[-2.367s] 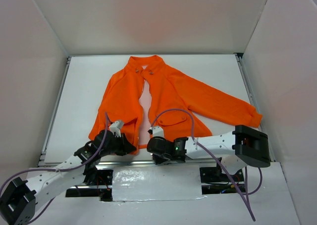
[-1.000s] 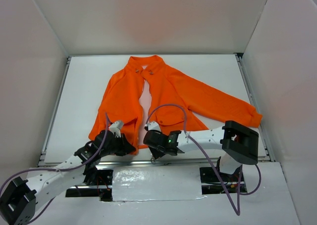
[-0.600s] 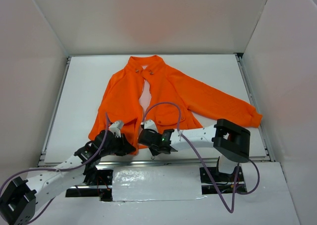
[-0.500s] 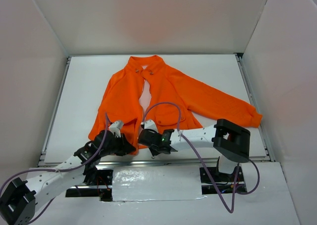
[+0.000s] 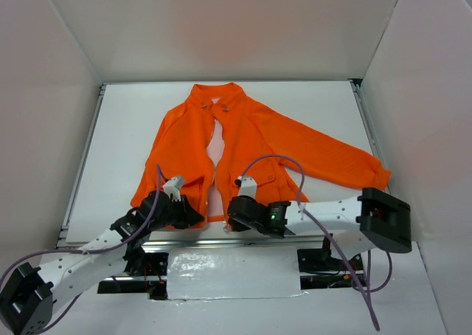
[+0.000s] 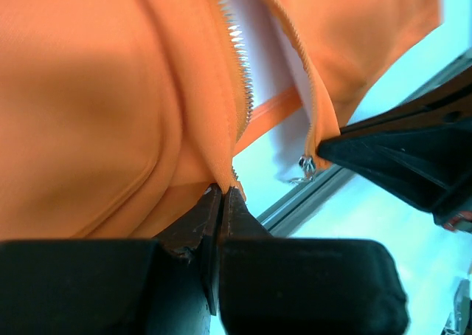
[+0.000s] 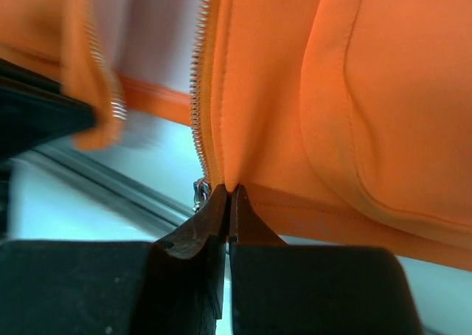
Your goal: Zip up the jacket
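Note:
The orange jacket [image 5: 243, 139] lies flat on the white table, collar at the far end, its front open along a narrow gap showing pale lining. My left gripper [image 5: 193, 215] is shut on the bottom corner of the jacket's left front panel [image 6: 110, 91], beside its silver zipper teeth [image 6: 240, 69]. My right gripper [image 5: 230, 218] is shut on the bottom hem of the right front panel [image 7: 332, 91], right next to the zipper slider [image 7: 199, 195]. The left wrist view shows the right gripper's fingers [image 6: 398, 154] touching the slider [image 6: 304, 165].
A metal rail [image 5: 214, 240] runs along the table's near edge just below both grippers. White walls enclose the table on three sides. The jacket's right sleeve [image 5: 346, 165] stretches toward the right edge.
My right gripper swung left along the hem, then came back right, taking the right panel's bottom corner. The gap at the hem looks about as wide as at first. The left gripper has kept its hold.

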`<action>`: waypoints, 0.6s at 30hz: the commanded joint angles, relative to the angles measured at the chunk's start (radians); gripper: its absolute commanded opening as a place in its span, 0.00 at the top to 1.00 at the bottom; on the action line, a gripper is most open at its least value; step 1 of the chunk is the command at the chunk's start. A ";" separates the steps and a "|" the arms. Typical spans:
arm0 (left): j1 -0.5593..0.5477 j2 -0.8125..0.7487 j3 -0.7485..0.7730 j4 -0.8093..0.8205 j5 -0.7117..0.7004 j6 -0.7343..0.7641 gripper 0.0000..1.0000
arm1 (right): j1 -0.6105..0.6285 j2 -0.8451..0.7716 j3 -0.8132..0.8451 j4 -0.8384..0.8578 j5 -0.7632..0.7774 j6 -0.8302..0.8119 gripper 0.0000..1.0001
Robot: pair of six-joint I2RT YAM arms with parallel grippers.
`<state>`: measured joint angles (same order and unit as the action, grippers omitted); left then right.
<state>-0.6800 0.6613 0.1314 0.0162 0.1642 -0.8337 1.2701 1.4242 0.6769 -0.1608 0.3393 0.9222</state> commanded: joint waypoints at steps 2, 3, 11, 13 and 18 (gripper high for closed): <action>-0.006 0.040 0.085 0.162 0.035 0.021 1.00 | 0.020 -0.131 -0.045 0.158 0.156 0.225 1.00; -0.007 0.047 0.088 0.183 0.040 0.022 1.00 | 0.023 -0.152 -0.053 0.190 0.188 0.239 1.00; -0.010 0.040 0.108 0.318 0.028 0.041 1.00 | 0.048 -0.150 -0.024 0.146 0.286 0.320 1.00; -0.010 0.028 0.103 0.327 0.023 0.042 1.00 | 0.055 -0.148 -0.025 0.142 0.299 0.323 1.00; -0.010 -0.014 0.074 0.337 0.024 0.045 1.00 | 0.063 -0.145 -0.042 0.182 0.294 0.314 1.00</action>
<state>-0.6834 0.6743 0.2039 0.2600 0.1791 -0.8112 1.3209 1.2747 0.6292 -0.0433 0.5854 1.2190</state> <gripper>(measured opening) 0.109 0.021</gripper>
